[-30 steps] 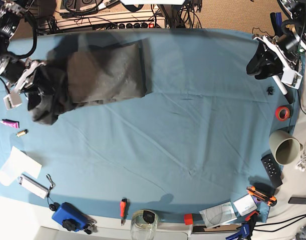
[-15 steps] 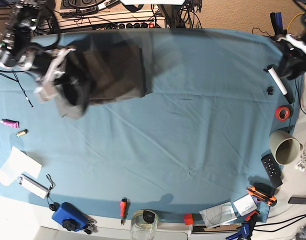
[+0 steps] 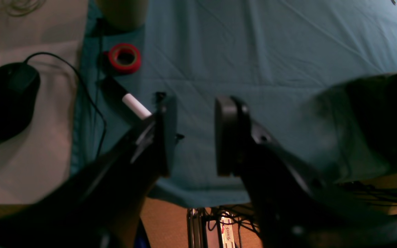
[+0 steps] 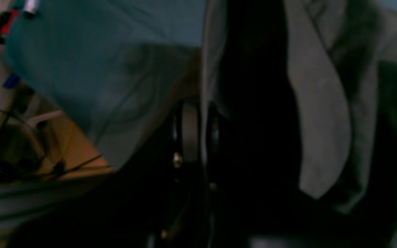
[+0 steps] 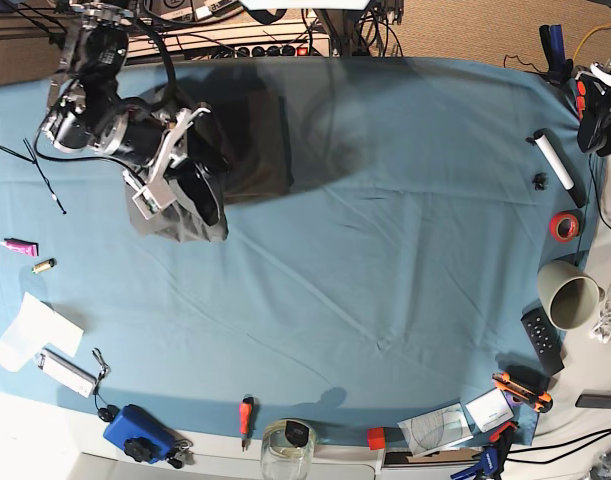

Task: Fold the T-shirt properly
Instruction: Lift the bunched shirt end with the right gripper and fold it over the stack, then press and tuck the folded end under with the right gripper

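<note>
**Right arm holds the shirt aloft; left arm parked at the table's edge**

Left wrist view: the left gripper [image 3: 193, 136] hangs over the edge of the teal tablecloth [image 3: 253, 51], its jaws apart with nothing between them. At 11 o'clock from the gripper lies a red tape roll [image 3: 124, 58], and just above that the base of a beige cup [image 3: 122, 12] shows; what it holds cannot be told from here. A black mouse [image 3: 7, 98] rests on the bare table at 9 o'clock. A white-tipped marker [image 3: 134, 105] lies just beside the left finger.

Right wrist view: blurred and dark. The right gripper [image 4: 195, 134] has its jaws together, clamped on a fold of the T-shirt [image 4: 315, 120], whose grey cloth fills the right half of the picture.

Base view: the T-shirt [image 5: 250, 140] sits at 11 o'clock on the tablecloth, part flat, part lifted in a bunch by the right gripper [image 5: 170, 185]. The beige cup [image 5: 570, 295] stands upright at 3 o'clock, its mouth showing nothing inside. A glass jar [image 5: 287, 452] stands at 6 o'clock with a small dark object in it.
</note>
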`<state>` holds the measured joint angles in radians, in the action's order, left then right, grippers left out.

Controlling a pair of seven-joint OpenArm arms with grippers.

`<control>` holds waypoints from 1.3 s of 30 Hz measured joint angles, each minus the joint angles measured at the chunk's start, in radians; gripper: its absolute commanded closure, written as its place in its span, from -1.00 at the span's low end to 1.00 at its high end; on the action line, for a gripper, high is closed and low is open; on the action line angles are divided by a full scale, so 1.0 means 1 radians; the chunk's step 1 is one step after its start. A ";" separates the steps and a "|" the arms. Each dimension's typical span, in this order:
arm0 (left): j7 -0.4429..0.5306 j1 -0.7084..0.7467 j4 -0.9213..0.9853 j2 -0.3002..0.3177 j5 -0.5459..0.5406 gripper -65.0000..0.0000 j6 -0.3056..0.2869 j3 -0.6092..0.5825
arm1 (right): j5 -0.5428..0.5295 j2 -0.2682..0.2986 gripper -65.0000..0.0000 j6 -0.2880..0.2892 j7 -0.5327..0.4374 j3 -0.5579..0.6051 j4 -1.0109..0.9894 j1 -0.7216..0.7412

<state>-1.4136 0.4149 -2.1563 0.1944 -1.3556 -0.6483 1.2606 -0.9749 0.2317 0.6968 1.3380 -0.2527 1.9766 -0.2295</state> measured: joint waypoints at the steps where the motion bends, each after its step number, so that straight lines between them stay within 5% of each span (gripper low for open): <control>1: 0.000 0.000 0.000 0.000 0.000 0.45 0.000 0.000 | 0.011 -0.003 1.00 0.000 -0.007 0.008 0.000 0.002; 13: 0.000 0.000 0.000 0.000 0.000 0.45 0.000 0.000 | 0.233 -0.002 1.00 -0.023 -0.149 0.215 0.000 0.008; 17: 0.000 0.000 0.000 0.000 0.000 0.45 0.000 0.000 | 0.233 -0.002 0.71 -0.003 -0.149 0.216 0.000 0.007; 20: 0.000 0.000 0.000 0.000 0.000 0.45 0.000 0.000 | 0.209 -0.001 0.60 -0.003 -0.149 0.216 0.000 0.007; 25: 0.000 0.000 0.000 0.000 0.000 0.45 -0.001 0.000 | -0.018 -0.006 0.61 -0.003 -0.100 0.216 0.001 0.050; 32: 0.000 0.001 0.000 0.000 0.000 0.45 -0.001 0.000 | 0.058 -0.072 0.61 -0.001 -0.104 0.189 0.009 0.111; 39: 0.000 0.001 0.000 -0.014 0.000 0.45 -0.001 0.000 | -0.023 -0.074 0.61 -0.053 -0.032 -0.048 0.010 0.077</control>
<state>-1.4136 0.4156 -2.1563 0.1799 -1.3556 -0.6495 1.2606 -0.9977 0.1577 0.6437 1.3064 -0.3012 1.9862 -0.1528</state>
